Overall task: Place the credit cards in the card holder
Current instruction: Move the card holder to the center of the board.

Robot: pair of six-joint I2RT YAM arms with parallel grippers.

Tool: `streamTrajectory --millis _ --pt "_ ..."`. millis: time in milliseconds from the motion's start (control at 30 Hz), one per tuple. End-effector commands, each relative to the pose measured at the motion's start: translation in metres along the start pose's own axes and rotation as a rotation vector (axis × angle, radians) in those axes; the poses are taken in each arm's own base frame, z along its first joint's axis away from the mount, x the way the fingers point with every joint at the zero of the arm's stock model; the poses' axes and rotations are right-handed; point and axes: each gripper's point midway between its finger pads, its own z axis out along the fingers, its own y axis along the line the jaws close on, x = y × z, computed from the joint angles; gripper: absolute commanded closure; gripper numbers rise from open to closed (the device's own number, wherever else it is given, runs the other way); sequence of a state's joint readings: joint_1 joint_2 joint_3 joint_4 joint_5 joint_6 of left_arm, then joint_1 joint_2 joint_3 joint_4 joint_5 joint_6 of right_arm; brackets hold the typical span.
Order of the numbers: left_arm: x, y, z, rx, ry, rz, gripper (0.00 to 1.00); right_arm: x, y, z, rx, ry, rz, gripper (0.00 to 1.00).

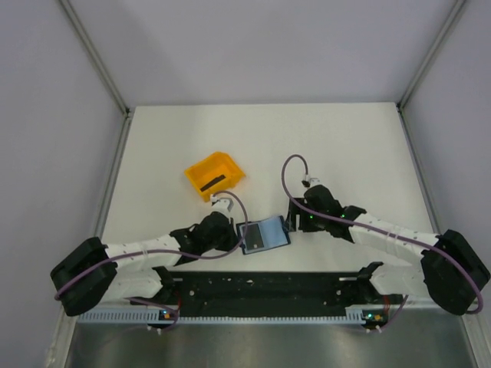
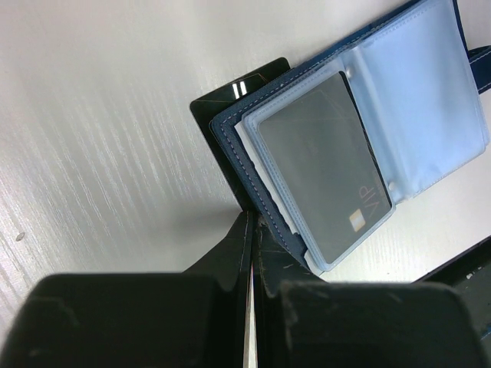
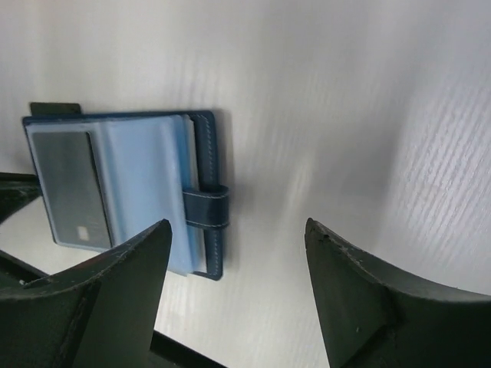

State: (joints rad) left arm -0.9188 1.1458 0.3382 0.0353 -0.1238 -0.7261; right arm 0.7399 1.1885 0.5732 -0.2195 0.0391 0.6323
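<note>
The card holder (image 1: 265,234) lies open on the table between the arms, navy outside with pale blue clear sleeves (image 2: 418,92). One dark credit card (image 2: 322,165) sits inside a sleeve; it shows too in the right wrist view (image 3: 73,184). A black flat piece (image 2: 242,87) sticks out from under the holder's corner. Another black credit card (image 1: 212,182) lies in the orange bin (image 1: 201,170). My left gripper (image 2: 253,222) is shut, its tips against the holder's navy edge (image 2: 230,146), the black flat piece between them. My right gripper (image 3: 238,230) stands open just right of the holder's strap (image 3: 205,208).
The orange bin sits behind and left of the holder. White table (image 1: 345,146) stretches to the back and right. A black rail (image 1: 261,287) runs along the near edge between the arm bases.
</note>
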Motion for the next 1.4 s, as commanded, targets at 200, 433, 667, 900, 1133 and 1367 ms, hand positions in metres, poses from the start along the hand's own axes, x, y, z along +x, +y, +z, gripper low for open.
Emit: streamTrajectory --millis 200,433,667,900,1133,1367 --pt "-0.003 -0.004 0.0 0.01 -0.003 0.014 1.0 0.029 0.014 0.016 -0.209 0.085 0.11 0.3" --pt "-0.002 -0.003 0.0 0.005 -0.001 0.017 1.0 0.035 0.022 0.026 -0.255 0.123 0.119 0.45" --pt "-0.003 -0.004 -0.001 0.006 -0.005 0.018 1.0 0.032 0.016 0.028 -0.215 0.111 0.117 0.76" --pt "-0.006 -0.004 -0.003 0.001 -0.011 0.021 1.0 0.018 -0.007 0.007 -0.075 0.026 0.123 1.0" --pt "-0.009 -0.005 -0.004 0.004 -0.018 0.025 1.0 0.003 -0.047 -0.027 0.142 -0.041 0.094 1.0" --pt "-0.01 -0.006 -0.003 -0.001 -0.02 0.023 1.0 -0.001 -0.075 -0.048 0.303 -0.06 0.087 0.75"
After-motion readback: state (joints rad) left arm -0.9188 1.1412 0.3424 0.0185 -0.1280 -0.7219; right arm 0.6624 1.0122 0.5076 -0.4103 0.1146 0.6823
